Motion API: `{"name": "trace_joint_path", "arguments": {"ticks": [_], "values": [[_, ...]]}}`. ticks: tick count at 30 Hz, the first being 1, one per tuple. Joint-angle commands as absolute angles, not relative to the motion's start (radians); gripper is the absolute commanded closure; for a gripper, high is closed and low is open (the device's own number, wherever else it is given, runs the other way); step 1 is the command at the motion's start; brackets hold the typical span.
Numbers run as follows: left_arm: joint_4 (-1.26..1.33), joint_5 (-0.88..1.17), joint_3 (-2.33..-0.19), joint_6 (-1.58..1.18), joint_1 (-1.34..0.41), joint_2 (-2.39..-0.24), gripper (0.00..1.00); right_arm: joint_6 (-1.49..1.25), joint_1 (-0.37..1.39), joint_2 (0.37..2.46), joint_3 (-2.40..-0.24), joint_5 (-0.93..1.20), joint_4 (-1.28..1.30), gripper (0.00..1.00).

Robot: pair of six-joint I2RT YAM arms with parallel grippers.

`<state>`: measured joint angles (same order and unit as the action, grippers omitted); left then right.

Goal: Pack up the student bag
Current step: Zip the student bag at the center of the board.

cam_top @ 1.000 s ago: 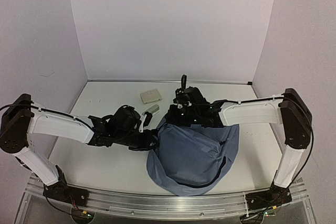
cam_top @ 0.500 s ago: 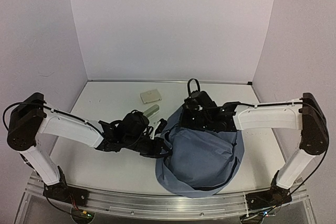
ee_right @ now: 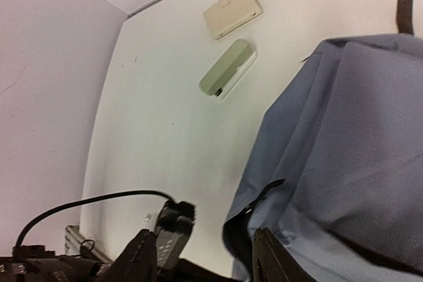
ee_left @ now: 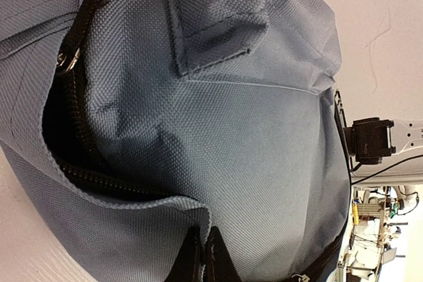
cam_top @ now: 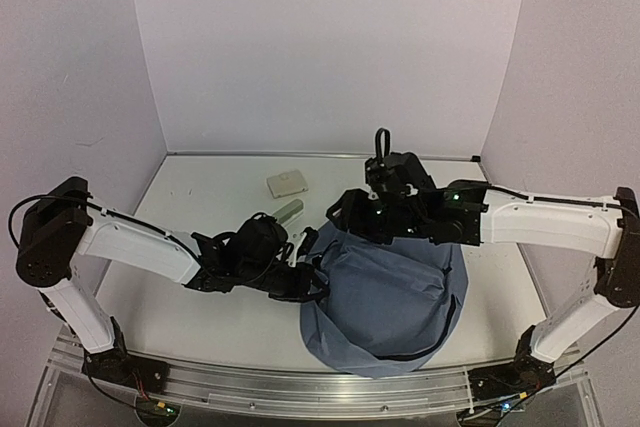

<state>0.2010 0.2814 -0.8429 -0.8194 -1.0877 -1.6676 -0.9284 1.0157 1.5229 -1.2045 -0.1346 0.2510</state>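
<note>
Beyond student bag (cam_top: pixel 385 287), 2 cases (cam_top: pixel 287 184) (cam_top: pixel 288 211), left end effector (ee_left: pixel 201 255) pinching fabric, right end effector (ee_right: pixel 203 246) parted, empty

The white desk (cam_top: pixel 190 202) carries the slumped grey-blue student bag (cam_top: pixel 385 297). Beyond the bag's far left corner lies a pale green oblong case (ee_right: pixel 227 68), and farther from the bag that same way a flat beige square box (ee_right: pixel 232 12), both apart from it

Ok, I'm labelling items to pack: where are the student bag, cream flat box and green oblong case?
student bag (cam_top: pixel 385 292): top external view, middle of its grey-blue fabric.
cream flat box (ee_right: pixel 232 12): right wrist view, centre of its top face.
green oblong case (ee_right: pixel 227 68): right wrist view, middle of its lid.
</note>
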Motion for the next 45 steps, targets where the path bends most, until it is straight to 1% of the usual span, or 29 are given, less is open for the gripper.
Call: {"name": "trace_joint_path", "arguments": {"ticks": [1,9,14,19,39,45], "values": [[0.219,0.251,-0.844,-0.824,-1.091,-1.635,1.0,-1.089,1.033,1.551,-1.21,-0.055,0.163,0.53],[0.215,0.239,-0.826,-0.819,-1.092,-1.605,1.0,-1.327,1.033,1.593,-1.175,-0.155,0.158,0.61],[0.217,0.231,-0.813,-0.818,-1.092,-1.593,1.0,-1.419,1.033,1.628,-1.177,-0.176,0.164,0.64],[0.219,0.236,-0.815,-0.815,-1.093,-1.596,1.0,-1.506,1.033,1.689,-1.191,-0.172,0.183,0.64],[0.199,0.232,-0.813,-0.797,-1.095,-1.581,1.0,-1.531,1.021,1.871,-1.269,-0.254,0.238,0.68],[0.196,0.235,-0.818,-0.798,-1.097,-1.586,1.0,-1.528,1.014,1.933,-1.305,-0.26,0.248,0.71]]}}
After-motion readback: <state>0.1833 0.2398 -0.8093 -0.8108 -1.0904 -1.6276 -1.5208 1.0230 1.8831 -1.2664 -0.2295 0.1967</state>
